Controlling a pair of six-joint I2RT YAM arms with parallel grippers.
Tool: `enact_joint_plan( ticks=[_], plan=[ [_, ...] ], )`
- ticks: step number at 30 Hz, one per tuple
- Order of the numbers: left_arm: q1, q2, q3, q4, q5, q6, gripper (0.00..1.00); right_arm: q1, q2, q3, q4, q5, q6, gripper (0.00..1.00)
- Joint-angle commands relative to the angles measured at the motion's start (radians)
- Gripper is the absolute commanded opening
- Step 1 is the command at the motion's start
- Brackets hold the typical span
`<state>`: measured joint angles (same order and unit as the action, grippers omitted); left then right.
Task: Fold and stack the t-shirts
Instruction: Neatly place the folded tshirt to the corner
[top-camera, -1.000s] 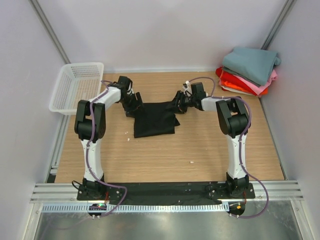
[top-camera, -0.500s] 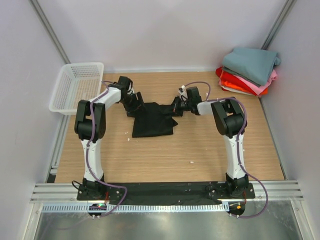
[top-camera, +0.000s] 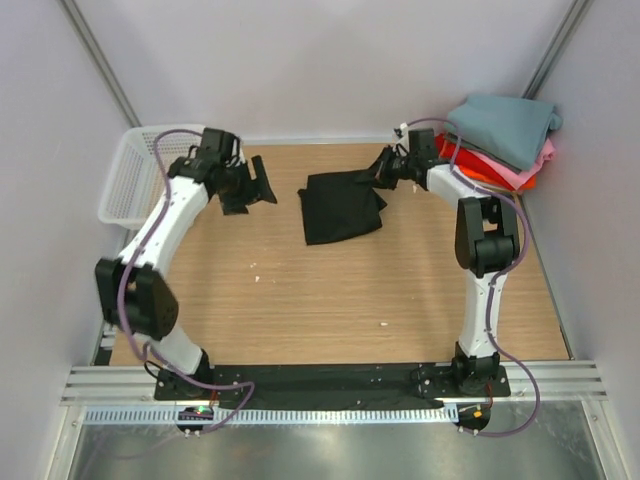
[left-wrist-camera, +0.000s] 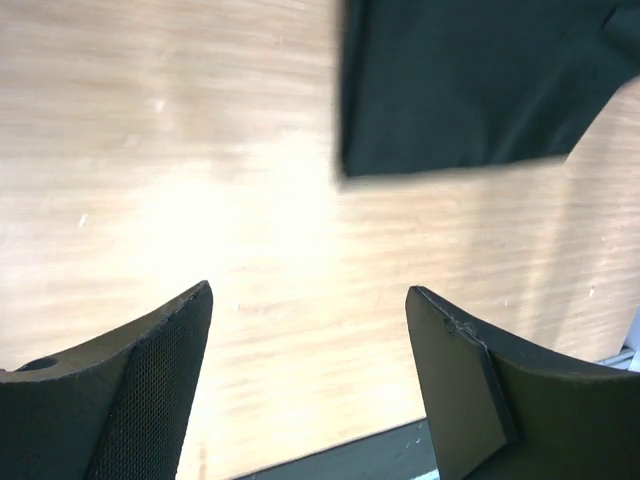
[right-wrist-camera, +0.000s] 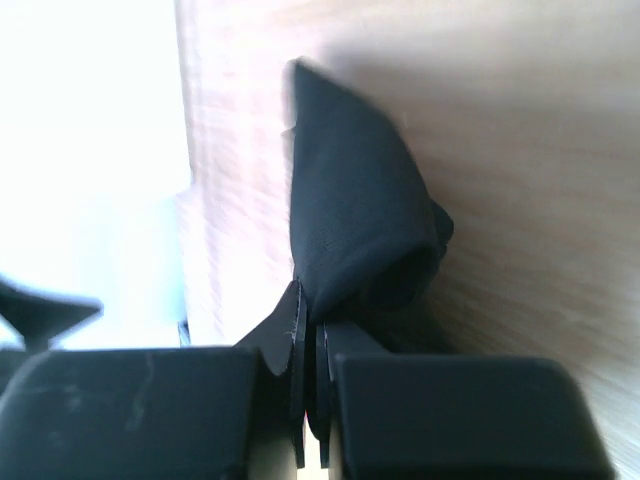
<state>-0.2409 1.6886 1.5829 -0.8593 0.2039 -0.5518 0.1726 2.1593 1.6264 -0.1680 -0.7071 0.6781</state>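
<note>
Black cloth is the item under handling: one black shirt (top-camera: 342, 205) lies partly folded and rumpled on the wooden table (top-camera: 330, 290), to the left of the stack of folded shirts (top-camera: 495, 145) and near it, not touching it.

Stack of folded shirts: sits at the far right corner of the table against the wall. The teal-grey shirt (top-camera: 500, 128) is on top, with pink (top-camera: 532, 168) and red-orange (top-camera: 468, 158) layers showing below it. The order of any lower layers cannot be told.

Right gripper (top-camera: 375, 178): positioned between the stack and the black shirt, at the shirt's corner nearest the stack. The right wrist view shows the right gripper (right-wrist-camera: 310, 330) with jaws pressed together on a pinch of the black shirt (right-wrist-camera: 355, 220); the cloth rises from the jaws in a bunched fold, lifted off the wood at that corner.

Left gripper (top-camera: 255, 190): on the far side of the black shirt from the stack, clear of the cloth. In the left wrist view the left gripper (left-wrist-camera: 310, 300) has its jaws well apart with only bare wood between them; an edge of the black shirt (left-wrist-camera: 470, 80) lies beyond the fingertips, not touching them.

Basket (top-camera: 125, 190): white plastic mesh, at the far left corner, the item farthest from the stack, overhanging the table edge. Its contents cannot be told.
</note>
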Motion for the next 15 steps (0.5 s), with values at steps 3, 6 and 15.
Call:
enact_joint_plan(
  ticks=[3,6,15],
  plan=[
    [-0.001,-0.265,-0.266,-0.043,-0.031,0.036,0.79,-0.059,-0.058,0.182,-0.162,0.02,-0.066,0.02],
    [-0.001,-0.393,-0.386,-0.035,0.002,0.026,0.79,-0.084,-0.027,0.321,-0.253,0.041,-0.095,0.01],
    [-0.001,-0.621,-0.557,-0.034,-0.023,0.065,0.79,-0.156,0.174,0.85,-0.522,0.066,-0.181,0.01]
  ],
)
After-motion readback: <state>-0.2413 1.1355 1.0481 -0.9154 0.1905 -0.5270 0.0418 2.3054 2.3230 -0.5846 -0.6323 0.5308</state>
